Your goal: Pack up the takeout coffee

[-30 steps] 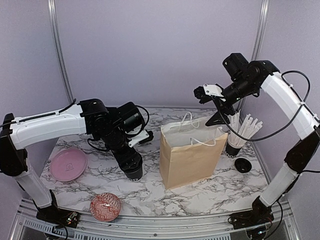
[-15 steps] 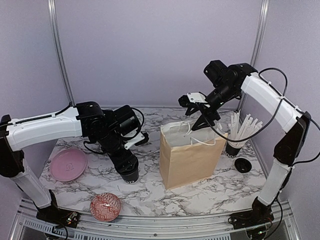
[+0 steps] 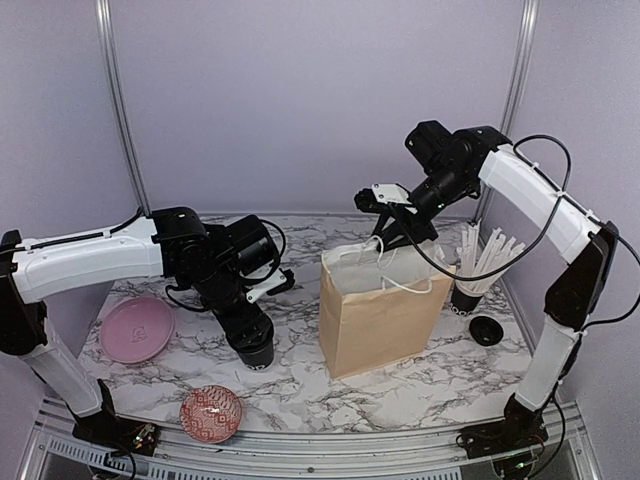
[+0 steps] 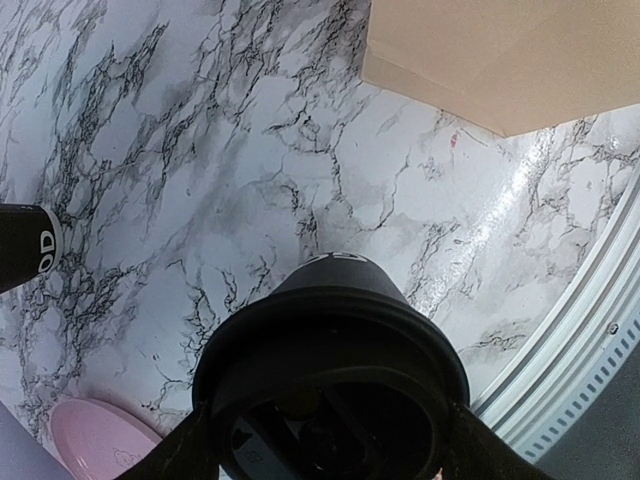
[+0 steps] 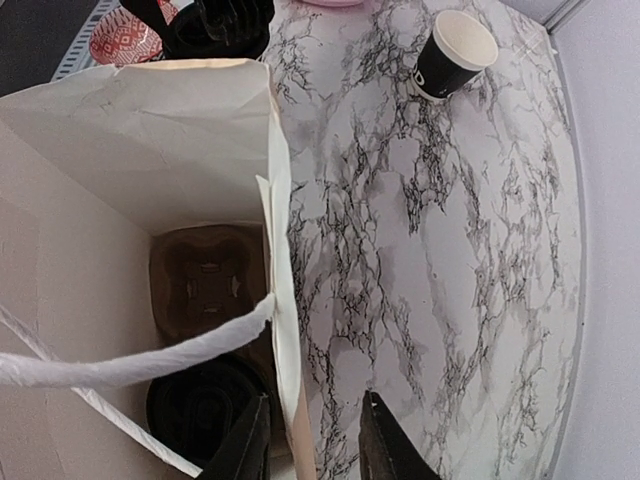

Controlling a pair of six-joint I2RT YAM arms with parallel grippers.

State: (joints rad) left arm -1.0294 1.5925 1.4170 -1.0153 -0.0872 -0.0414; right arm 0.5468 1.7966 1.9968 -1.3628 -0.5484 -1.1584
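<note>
My left gripper (image 3: pixel 252 335) is shut on a black lidded takeout coffee (image 3: pixel 257 352) low over the table, left of the brown paper bag (image 3: pixel 380 310). The left wrist view looks down on its lid (image 4: pixel 330 330), with a finger on each side. A second takeout coffee (image 5: pixel 455 52), without a lid, stands on the marble farther back; it also shows as a black cup (image 4: pixel 25 245) in the left wrist view. My right gripper (image 5: pixel 312 440) straddles the bag's rear wall (image 5: pixel 283 300), jaws narrowed but a gap still shows. Inside the bag are a cardboard holder (image 5: pixel 205 280) and a lidded black cup (image 5: pixel 200 410).
A pink plate (image 3: pixel 137 328) and a red patterned bowl (image 3: pixel 211 412) lie near the table's front left. Right of the bag stand a black cup of white straws (image 3: pixel 475 275) and a loose black lid (image 3: pixel 486 330). The bag's white rope handle (image 5: pixel 130 365) crosses its opening.
My right arm swung left and down to the bag's rear rim, and its jaws narrowed around the wall. The left gripper shifted slightly left with its cup.
</note>
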